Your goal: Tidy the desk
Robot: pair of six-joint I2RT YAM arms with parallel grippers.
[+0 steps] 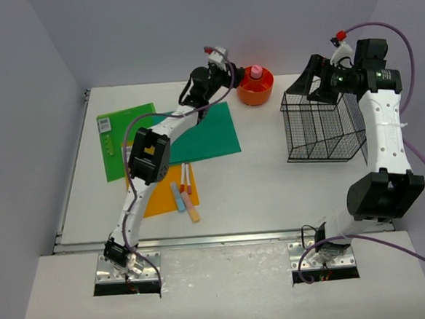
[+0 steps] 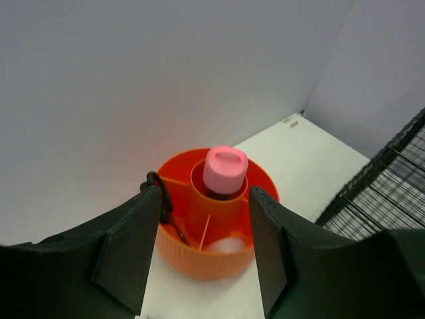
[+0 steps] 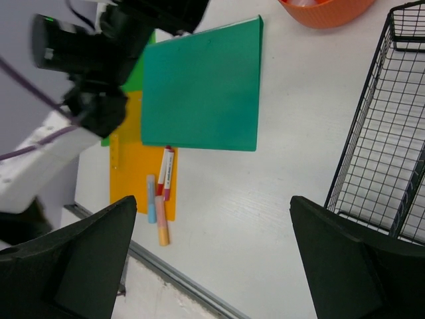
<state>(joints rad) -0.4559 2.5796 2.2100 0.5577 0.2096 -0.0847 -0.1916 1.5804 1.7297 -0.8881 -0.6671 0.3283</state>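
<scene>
The desk (image 1: 272, 184) is a white tabletop with a metal rail along its front. At its back stands an orange round organizer (image 1: 255, 87) with a pink-capped bottle (image 2: 224, 169) in its middle tube and a black looped handle (image 2: 159, 193) in a side compartment. My left gripper (image 2: 206, 249) is just short of the organizer, open, with nothing between its fingers. My right gripper (image 3: 212, 259) hangs high over the desk beside the black wire basket (image 1: 323, 122), wide open and holding nothing.
A teal folder (image 1: 207, 134) overlaps a light green folder (image 1: 127, 140) and an orange folder (image 1: 164, 196). Two red-and-white markers (image 3: 165, 173), a blue highlighter (image 3: 151, 199) and an orange highlighter (image 3: 161, 226) lie on the orange folder's edge. Lavender walls enclose the desk.
</scene>
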